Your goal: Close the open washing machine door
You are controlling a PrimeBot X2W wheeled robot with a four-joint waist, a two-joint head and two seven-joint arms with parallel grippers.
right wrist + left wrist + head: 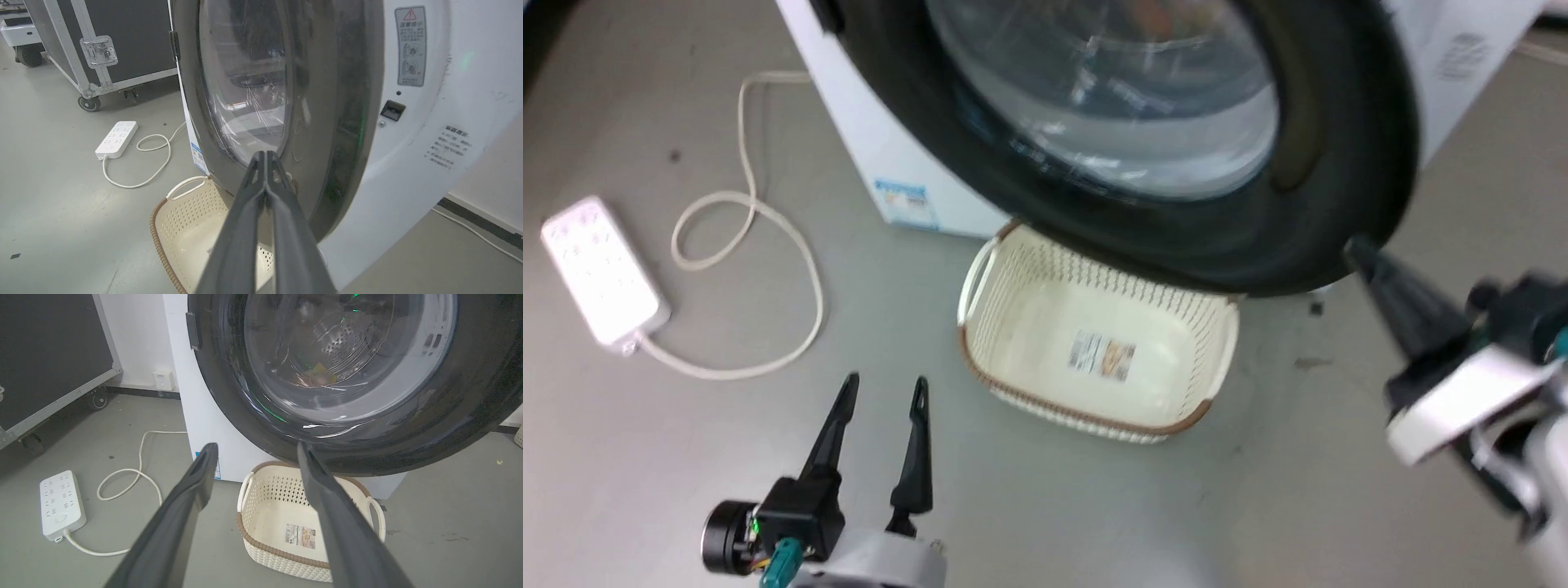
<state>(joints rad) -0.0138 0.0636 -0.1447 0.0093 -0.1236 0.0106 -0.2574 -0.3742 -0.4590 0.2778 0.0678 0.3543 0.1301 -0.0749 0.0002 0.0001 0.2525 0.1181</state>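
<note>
glossy black-rimmed washing machine door (1339, 163); white washing machine (204, 412); cream perforated basket (1013, 282), brown trim; white power strip (600, 269); grey floor (645, 457)

The left claw (886, 380) has two long, matte black fingers (832, 433) that taper to narrow tips, each with a slim slot near the tip. At their base sits a blocky black mount (800, 510) with a small green light (756, 527), a stubby black cylinder (721, 536) on its outer side and a teal plug (783, 565) behind it, all on a pale grey wrist housing (874, 565). The right claw (1354, 247) has the same dark tapered fingers, backed by a black body (1523, 314) and a white plate (1462, 404) behind the finger roots
</note>
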